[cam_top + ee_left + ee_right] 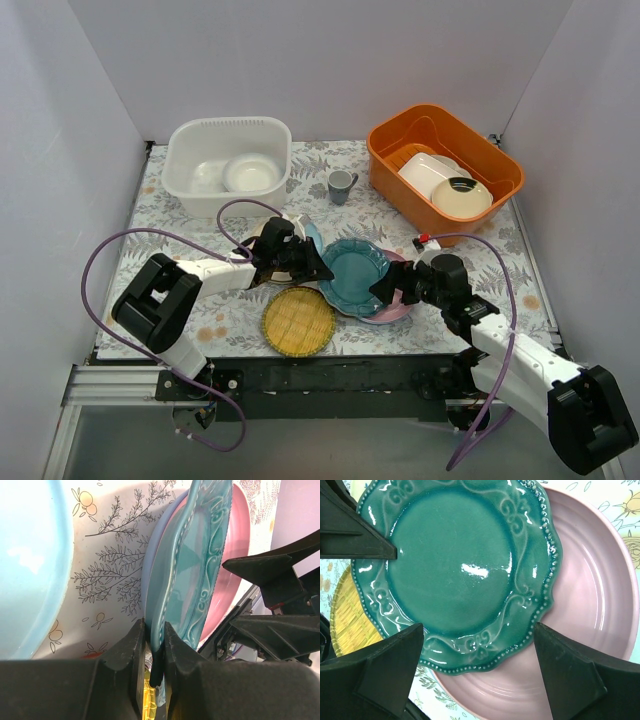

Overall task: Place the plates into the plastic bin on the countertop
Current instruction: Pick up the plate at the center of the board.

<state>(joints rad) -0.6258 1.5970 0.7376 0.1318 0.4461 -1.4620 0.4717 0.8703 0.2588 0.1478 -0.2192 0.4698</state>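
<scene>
Teal plate (352,272) is held tilted over the pink plate (600,610) on the countertop (200,290), well apart from the bin (228,124), which is far-left of it. On the teal plate's left rim the left gripper (155,632) is clamped tight; at its right edge the right gripper (477,645) hangs with jaws spread wide, gripping nothing. Just near-left of the teal plate lies the yellow plate (298,321), and just left of it the sprig plate (115,565), under the left gripper.

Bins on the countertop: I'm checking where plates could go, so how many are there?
2. The translucent white plastic bin sits at the rear left; the orange bin sits at the rear right. None seem hidden.
</scene>
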